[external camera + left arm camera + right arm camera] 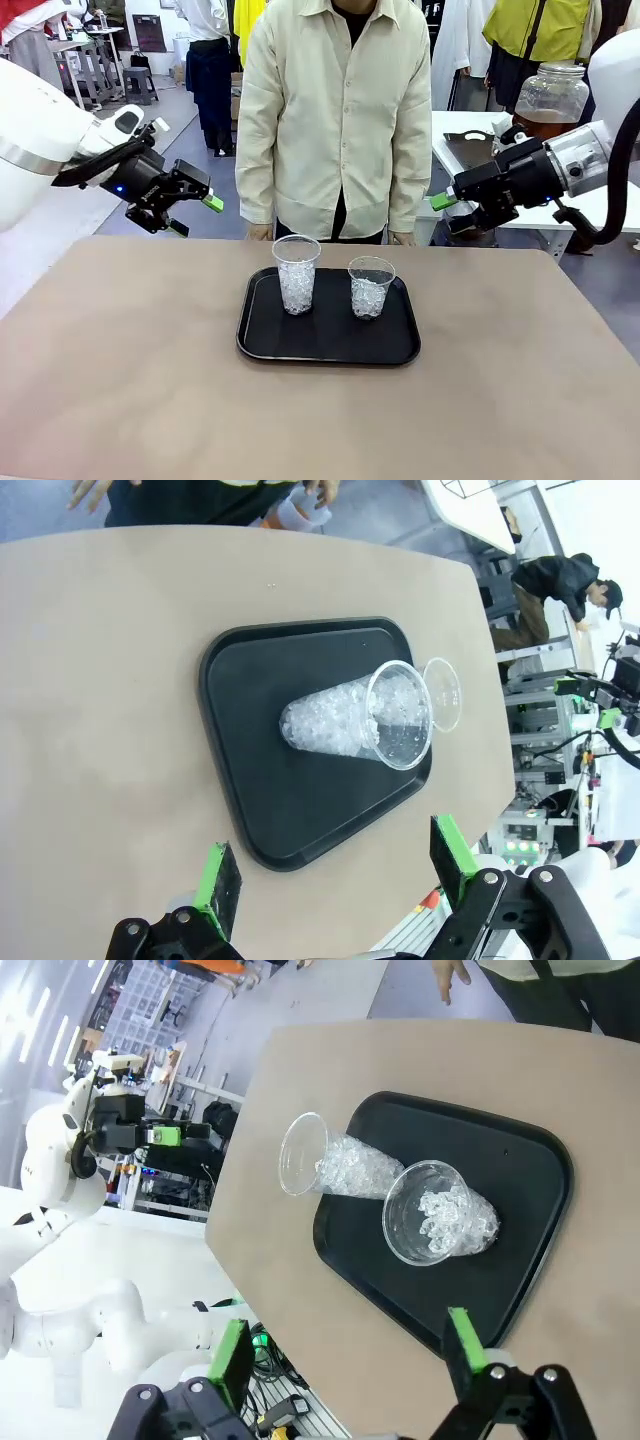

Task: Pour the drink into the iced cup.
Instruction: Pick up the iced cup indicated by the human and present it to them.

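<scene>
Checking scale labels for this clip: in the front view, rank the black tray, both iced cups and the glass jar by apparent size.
1. black tray
2. glass jar, though it stands farther back, so its place is unsure
3. left iced cup, the taller
4. right iced cup

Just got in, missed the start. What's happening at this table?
Nothing is poured yet. Two clear cups of ice, a taller cup and a shorter cup, stand on a black tray in the middle of the table, with no drink in them. The left gripper and the right gripper hover open at either side, holding nothing. A person stands at the far edge. A glass jar of amber drink sits farther back, beyond the right gripper.
</scene>
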You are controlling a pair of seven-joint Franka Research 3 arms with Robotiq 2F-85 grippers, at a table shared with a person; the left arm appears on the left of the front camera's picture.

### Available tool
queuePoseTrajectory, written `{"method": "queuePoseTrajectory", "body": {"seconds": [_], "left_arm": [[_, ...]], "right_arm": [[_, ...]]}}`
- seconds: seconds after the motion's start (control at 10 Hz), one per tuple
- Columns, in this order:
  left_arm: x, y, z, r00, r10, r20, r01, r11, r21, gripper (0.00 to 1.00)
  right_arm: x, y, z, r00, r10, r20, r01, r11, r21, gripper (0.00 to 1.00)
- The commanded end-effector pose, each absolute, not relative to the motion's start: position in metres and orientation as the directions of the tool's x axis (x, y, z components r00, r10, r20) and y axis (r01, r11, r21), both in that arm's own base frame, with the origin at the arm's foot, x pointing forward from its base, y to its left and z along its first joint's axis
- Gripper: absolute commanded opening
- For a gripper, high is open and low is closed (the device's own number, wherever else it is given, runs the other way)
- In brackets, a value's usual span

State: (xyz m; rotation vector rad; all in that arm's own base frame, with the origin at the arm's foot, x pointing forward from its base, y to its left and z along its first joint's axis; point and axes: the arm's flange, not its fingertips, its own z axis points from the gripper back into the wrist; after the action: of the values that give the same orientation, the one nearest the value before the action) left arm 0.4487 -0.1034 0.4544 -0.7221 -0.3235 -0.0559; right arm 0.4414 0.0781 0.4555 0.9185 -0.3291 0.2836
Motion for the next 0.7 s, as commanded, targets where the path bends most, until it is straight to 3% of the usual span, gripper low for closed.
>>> {"method": "queuePoseTrajectory", "body": {"seconds": [0.0,0.2,0.6], "left_arm": [[0.449,-0.103,0.455,0.956,0.093,0.279,0.122,0.737,-0.665,1.00],[0.449,-0.102,0.454,0.952,0.071,0.299,0.146,0.752,-0.643,1.00],[0.468,-0.071,0.491,0.963,0.186,0.194,0.049,0.588,-0.807,1.00]], "right_arm": [[0.442,0.077,0.457,0.919,0.079,0.387,-0.362,0.557,0.747,1.00],[0.441,0.076,0.455,0.915,0.098,0.391,-0.372,0.576,0.728,1.00],[0.461,0.063,0.489,0.988,-0.058,0.143,-0.101,0.465,0.879,1.00]]}}
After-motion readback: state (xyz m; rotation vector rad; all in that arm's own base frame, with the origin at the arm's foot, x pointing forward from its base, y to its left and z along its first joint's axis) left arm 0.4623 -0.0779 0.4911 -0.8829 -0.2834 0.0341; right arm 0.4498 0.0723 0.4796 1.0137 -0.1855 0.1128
